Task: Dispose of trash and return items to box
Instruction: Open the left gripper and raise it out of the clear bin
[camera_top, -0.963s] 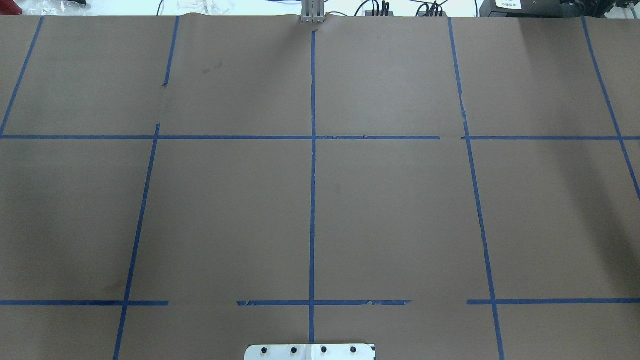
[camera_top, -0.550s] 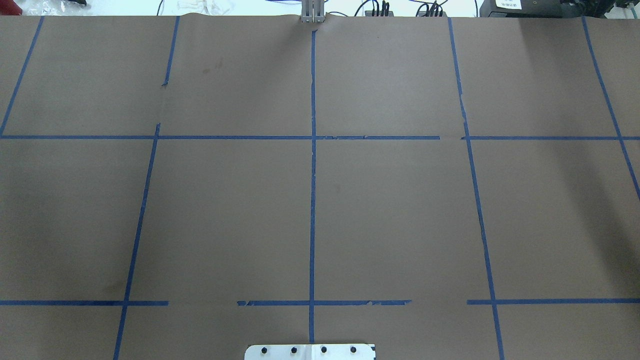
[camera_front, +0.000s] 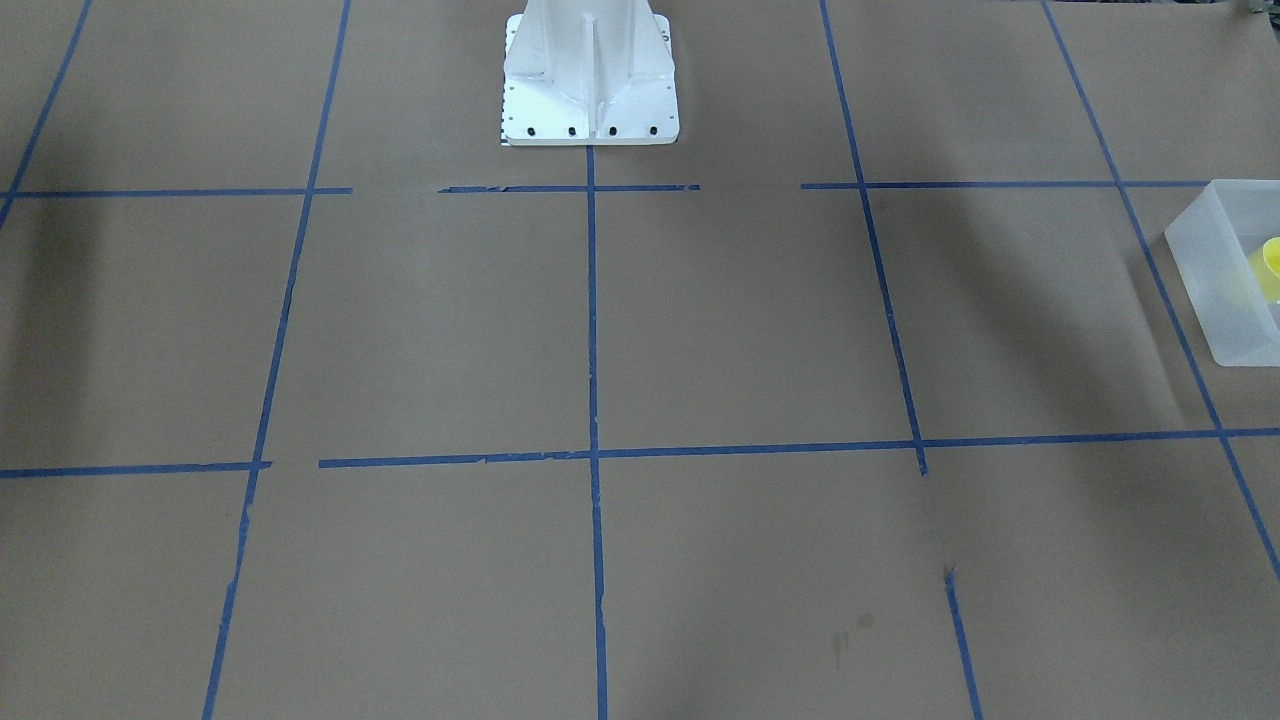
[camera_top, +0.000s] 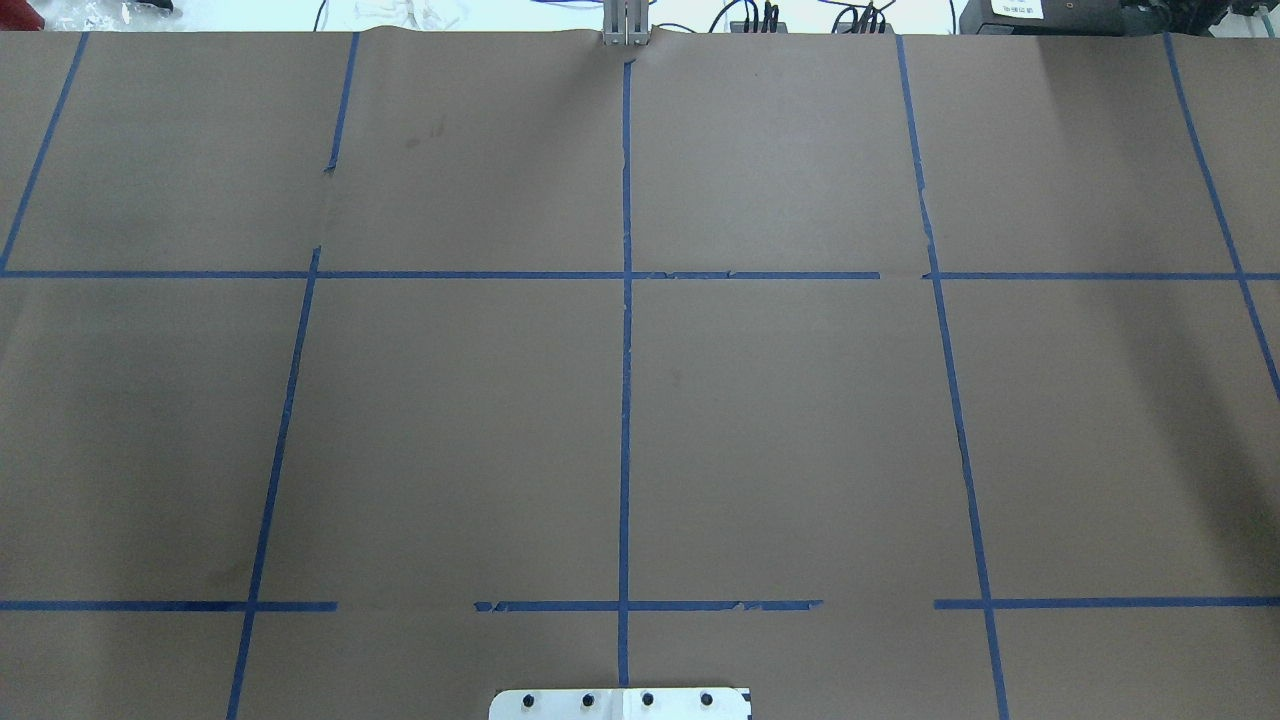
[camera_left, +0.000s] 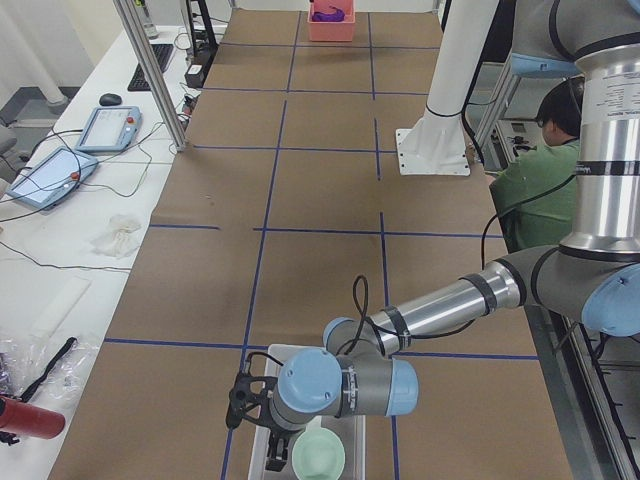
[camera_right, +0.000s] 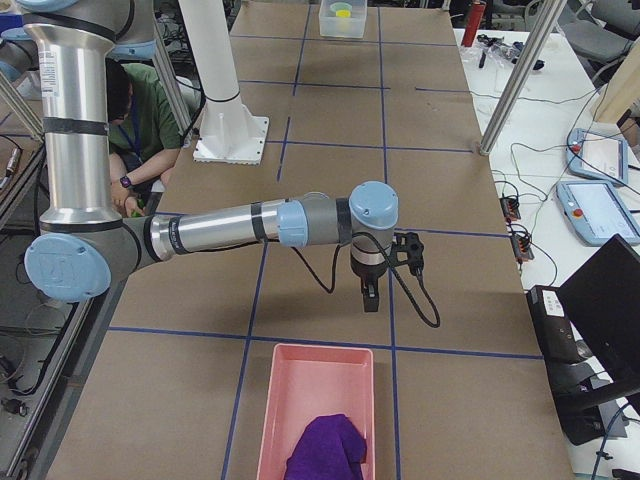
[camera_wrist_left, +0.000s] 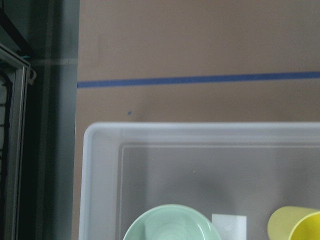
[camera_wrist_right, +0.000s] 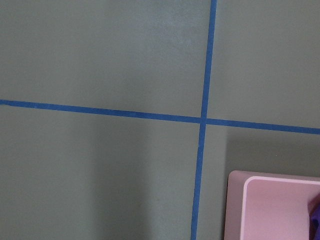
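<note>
The frosted-white box (camera_wrist_left: 100, 165) holds the mint-green bowl (camera_wrist_left: 170, 226) and the yellow cup (camera_wrist_left: 296, 225), standing side by side with a small white label between them. The box also shows in the front-facing view (camera_front: 1225, 270) and in the exterior left view (camera_left: 262, 440), with the bowl (camera_left: 318, 456) in it. My left gripper (camera_left: 271, 450) hangs over the box's edge; I cannot tell whether it is open. My right gripper (camera_right: 369, 293) hovers above the bare table, just beyond the pink bin; I cannot tell its state either. Neither wrist view shows fingers.
A pink bin (camera_right: 315, 400) with a purple cloth (camera_right: 322, 448) stands at the table's right end; its corner shows in the right wrist view (camera_wrist_right: 275, 205). The robot's white pedestal (camera_front: 588, 75) stands at mid-table. A person in green (camera_left: 530, 180) sits behind the robot.
</note>
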